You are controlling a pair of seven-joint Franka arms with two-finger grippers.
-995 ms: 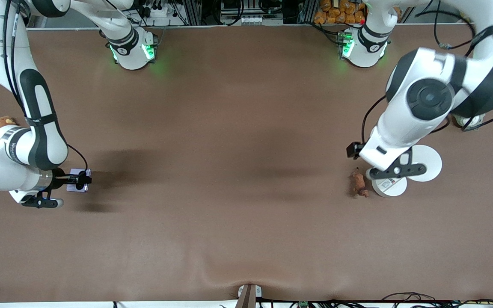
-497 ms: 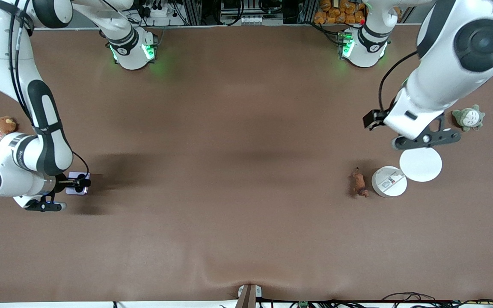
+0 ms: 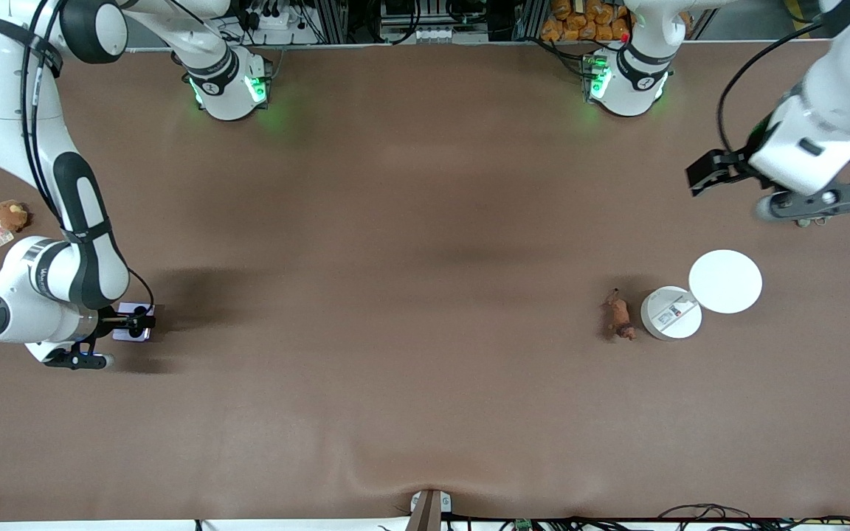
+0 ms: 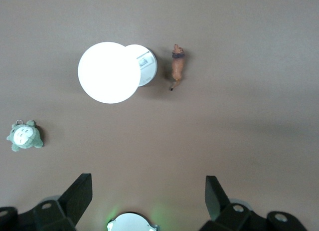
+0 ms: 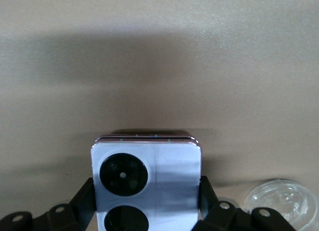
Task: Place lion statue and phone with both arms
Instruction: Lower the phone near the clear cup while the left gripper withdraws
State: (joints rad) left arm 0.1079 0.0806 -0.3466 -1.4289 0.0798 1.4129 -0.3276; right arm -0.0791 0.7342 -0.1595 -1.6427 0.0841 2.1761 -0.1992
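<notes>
The lion statue [image 3: 620, 316] is small and orange-brown. It lies on the brown table beside a white disc and also shows in the left wrist view [image 4: 177, 66]. My left gripper [image 3: 713, 173] is open and empty [image 4: 148, 201], high over the table toward the left arm's end, well apart from the lion. My right gripper [image 3: 133, 322] is shut on the lavender phone [image 3: 124, 333] and holds it low at the table near the right arm's end. In the right wrist view the phone [image 5: 164, 181] sits between the fingers of the gripper [image 5: 147, 196] with its black camera circles up.
Two white discs [image 3: 725, 281] [image 3: 671, 313] lie side by side next to the lion. A brown plush with a tag [image 3: 9, 215] sits at the table edge at the right arm's end. A grey-green plush [image 4: 25, 136] shows in the left wrist view.
My left arm has risen and swung away from the lion and discs toward its own end of the table. My right gripper, still on the phone, has shifted slightly.
</notes>
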